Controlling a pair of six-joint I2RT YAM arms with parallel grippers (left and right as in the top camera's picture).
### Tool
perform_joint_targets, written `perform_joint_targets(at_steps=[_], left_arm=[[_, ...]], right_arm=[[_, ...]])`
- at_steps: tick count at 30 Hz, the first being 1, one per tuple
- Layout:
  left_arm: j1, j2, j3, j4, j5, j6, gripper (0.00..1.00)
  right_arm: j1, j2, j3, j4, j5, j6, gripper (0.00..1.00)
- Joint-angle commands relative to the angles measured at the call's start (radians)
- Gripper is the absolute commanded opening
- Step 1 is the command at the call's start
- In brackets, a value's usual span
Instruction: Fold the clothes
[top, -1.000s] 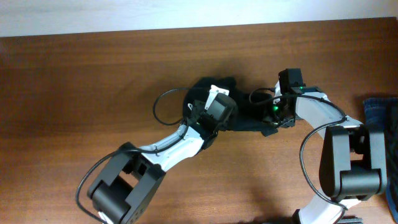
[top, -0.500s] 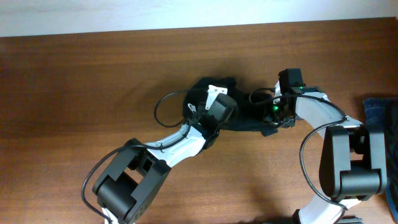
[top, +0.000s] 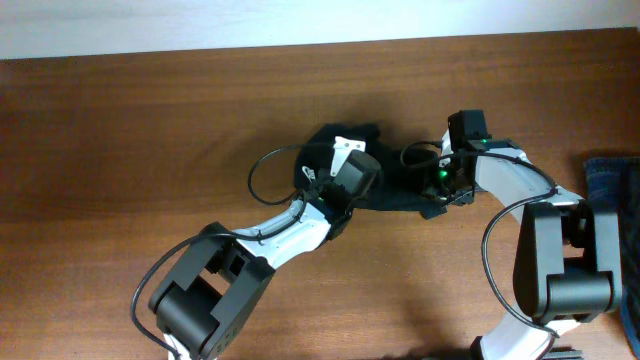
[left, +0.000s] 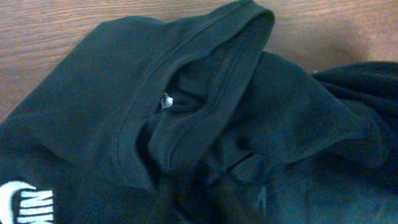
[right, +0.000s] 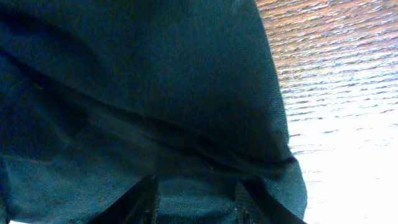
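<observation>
The clothes (top: 366, 134), a black T-shirt, lie crumpled at the middle of the table. My left gripper (top: 333, 157) is pressed down into its left side. In the left wrist view the collar (left: 205, 81) gapes open and a white logo (left: 25, 202) shows at the bottom left. Folds of the shirt (left: 112, 81) gather toward the bottom centre, where the fingers are buried in cloth. My right gripper (top: 432, 186) sits on the shirt's right edge. There its fingers (right: 147, 200) grip the fabric (right: 155, 81).
A blue denim garment (top: 610, 182) lies at the table's right edge, beside the right arm's base. A black cable (top: 262, 165) loops off the left arm onto the wooden table (top: 150, 120). Bare wood (right: 336, 74) shows just right of the shirt's hem.
The left arm has shifted slightly, its gripper settling into the shirt. The right arm and the shirt's outline look unchanged.
</observation>
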Motion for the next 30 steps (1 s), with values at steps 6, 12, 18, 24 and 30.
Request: perform_joint_targets(at_steps=[6,12,18,24,30], left_arm=[[0.092,-0.013,0.074,-0.166,0.003,0.155,0.0],[0.221,-0.052,0.17,-0.354,0.004,0.199,0.0],[0.322,-0.129,0.246,-0.426,0.001,0.32,0.0],[0.438,-0.169,0.247,-0.454,-0.018,0.34,0.0],[0.533,-0.164,0.246,-0.478,-0.014,0.339,0.17]], right_arm=[[-0.002,0.006,-0.023,-0.008,0.03,-0.041,0.06],[-0.002,0.006,-0.023,-0.019,0.073,-0.053,0.04],[-0.002,0.006,-0.023,-0.02,0.104,-0.06,0.04],[-0.002,0.006,-0.023,-0.023,0.118,-0.077,0.04],[-0.002,0.006,-0.023,-0.023,0.119,-0.086,0.04]])
